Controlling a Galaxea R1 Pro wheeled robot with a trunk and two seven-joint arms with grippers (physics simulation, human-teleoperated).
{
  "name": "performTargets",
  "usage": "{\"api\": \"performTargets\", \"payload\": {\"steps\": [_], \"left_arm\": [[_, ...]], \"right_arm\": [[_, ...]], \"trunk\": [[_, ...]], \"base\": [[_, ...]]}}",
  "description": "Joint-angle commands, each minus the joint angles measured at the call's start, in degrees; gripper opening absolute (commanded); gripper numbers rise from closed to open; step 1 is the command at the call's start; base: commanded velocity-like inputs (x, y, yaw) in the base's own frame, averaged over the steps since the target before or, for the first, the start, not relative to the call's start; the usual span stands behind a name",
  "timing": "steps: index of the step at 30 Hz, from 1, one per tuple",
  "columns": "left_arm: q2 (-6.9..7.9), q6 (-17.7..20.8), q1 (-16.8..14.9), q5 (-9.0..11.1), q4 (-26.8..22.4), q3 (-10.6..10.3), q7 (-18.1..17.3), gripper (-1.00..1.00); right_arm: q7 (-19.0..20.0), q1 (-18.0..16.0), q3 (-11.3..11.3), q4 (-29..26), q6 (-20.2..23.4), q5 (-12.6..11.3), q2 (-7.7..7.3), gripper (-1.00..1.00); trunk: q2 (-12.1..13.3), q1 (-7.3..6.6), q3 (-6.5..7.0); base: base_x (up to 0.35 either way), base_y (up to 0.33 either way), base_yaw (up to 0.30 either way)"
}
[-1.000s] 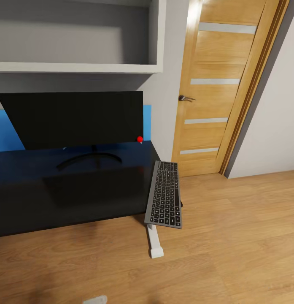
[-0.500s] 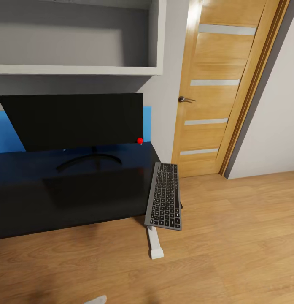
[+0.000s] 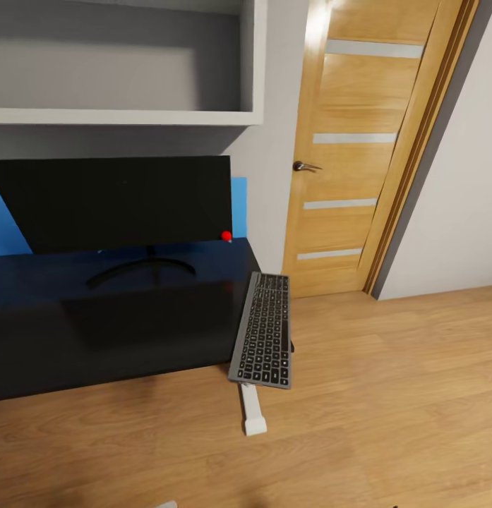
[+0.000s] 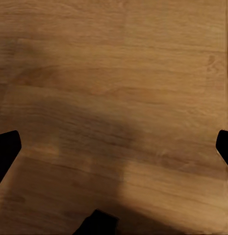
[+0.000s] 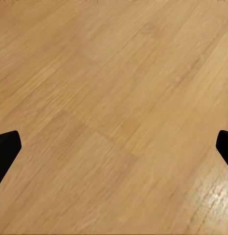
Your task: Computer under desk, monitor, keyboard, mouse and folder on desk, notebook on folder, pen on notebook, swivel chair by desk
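Note:
The monitor, a wide black screen with a small red dot at its lower right corner, stands on the glossy black desk in the head view. The dark grey keyboard lies lengthwise at the desk's right end, partly overhanging the edge above the floor. My left gripper hangs open over bare wooden floor, its dark fingertips far apart. My right gripper is likewise open over the floor, nothing between its fingertips.
A blue rear panel backs the desk, and a white desk foot juts onto the floor below the keyboard. A grey wall shelf hangs above. A wooden door stands to the right, with open wooden floor before it.
The whole head picture has shifted a little to the left, so the camera moved. The monitor and keyboard keep their places on the desk.

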Motion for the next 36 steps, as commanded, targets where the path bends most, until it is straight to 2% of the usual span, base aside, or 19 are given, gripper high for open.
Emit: {"api": "performTargets", "payload": {"steps": [1,4,25,36], "left_arm": [[-0.35,-0.3,-0.1,0.5,0.1,-0.4,0.3,1.00],[-0.94,-0.3,-0.1,0.5,0.5,-0.5,0.3,1.00],[-1.36,-0.3,-0.1,0.5,1.1,-0.4,0.3,1.00],[-1.36,-0.3,-0.1,0.5,1.1,-0.5,0.3,1.00]], "right_arm": [[-0.1,0.0,0.5,0.0,-0.1,-0.4,-0.04,1.00],[-0.1,0.0,0.5,0.0,-0.1,-0.4,-0.06,1.00],[-0.1,0.0,0.5,0.1,-0.1,-0.3,-0.11,1.00],[-0.1,0.0,0.5,0.1,-0.1,-0.3,-0.32,1.00]], "trunk": [[0.0,0.00,-0.05],[0.0,0.00,-0.05],[0.0,0.00,0.33],[0.0,0.00,0.75]], "base": [[0.084,-0.284,0.000],[0.087,-0.291,-0.095],[0.030,-0.291,-0.244],[0.015,-0.078,-0.253]]}}
